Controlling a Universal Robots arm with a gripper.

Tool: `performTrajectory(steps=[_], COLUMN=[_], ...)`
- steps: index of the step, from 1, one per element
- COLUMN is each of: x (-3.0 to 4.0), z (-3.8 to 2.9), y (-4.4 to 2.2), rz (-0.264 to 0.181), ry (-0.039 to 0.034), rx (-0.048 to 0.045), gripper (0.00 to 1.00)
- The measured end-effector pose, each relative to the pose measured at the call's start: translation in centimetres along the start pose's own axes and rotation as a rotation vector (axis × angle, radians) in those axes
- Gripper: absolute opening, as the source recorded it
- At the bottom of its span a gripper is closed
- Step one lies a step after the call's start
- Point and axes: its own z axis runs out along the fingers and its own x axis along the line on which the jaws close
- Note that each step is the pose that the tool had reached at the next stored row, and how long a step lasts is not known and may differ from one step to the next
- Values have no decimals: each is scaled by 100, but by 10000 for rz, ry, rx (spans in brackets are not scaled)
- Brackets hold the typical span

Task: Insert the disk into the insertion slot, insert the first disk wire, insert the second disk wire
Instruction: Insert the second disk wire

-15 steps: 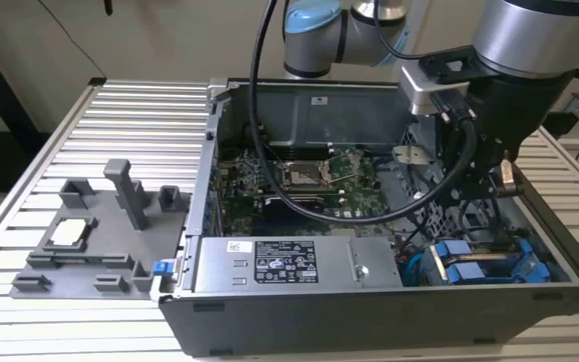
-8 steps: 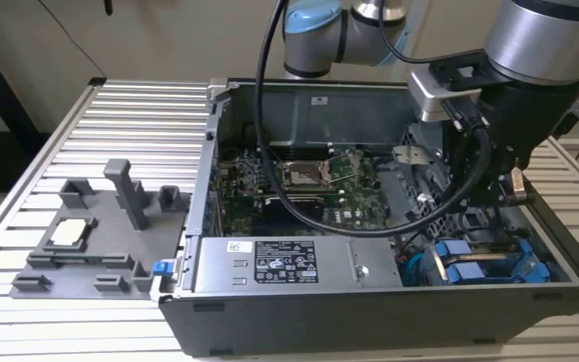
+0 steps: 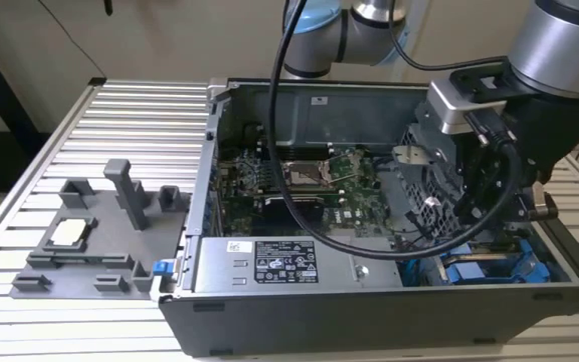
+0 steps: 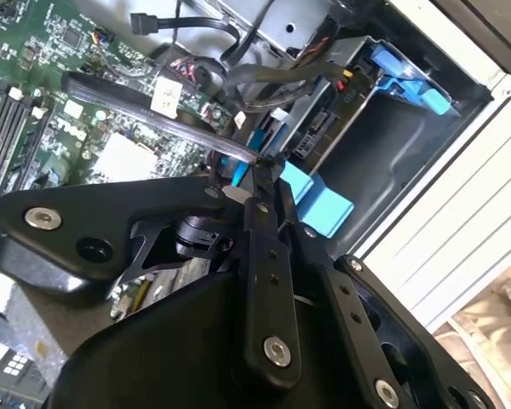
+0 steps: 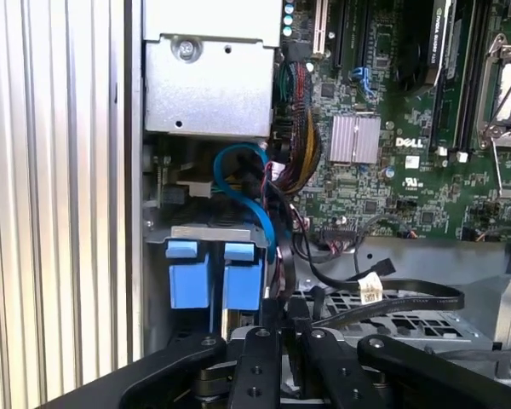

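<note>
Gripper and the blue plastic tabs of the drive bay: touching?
Cannot tell. In the first wrist view the gripper sits just beside the blue tabs, but no contact or gap shows plainly.

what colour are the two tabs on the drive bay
Bright blue tabs, clearest in the first wrist view.

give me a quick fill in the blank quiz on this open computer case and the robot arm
1. The gripper hangs inside the computer case, close to two plastic tabs coloured ____.
2. On the green board, the square processor socket is ____ of any chip.
3. In the exterior view, the grey tray with upright posts lies on the slatted table at the case's ____ side.

Missing words: blue; empty; left
</note>
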Motion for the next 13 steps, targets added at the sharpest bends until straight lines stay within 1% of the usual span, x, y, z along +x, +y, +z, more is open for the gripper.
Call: performTrajectory(steps=[2,4,6,9,12,13], x=[36,69,90,109,122,126], z=[2,4,8,14,19,21], y=[-28,-60,-99,-166,-226,-242], rz=[2,5,10,20,27,29], ry=[-2,-6,-15,-26,-34,-37], rx=[-51,-138,-284,-542,-750,-802], gripper=[16,16,16,16,16,16])
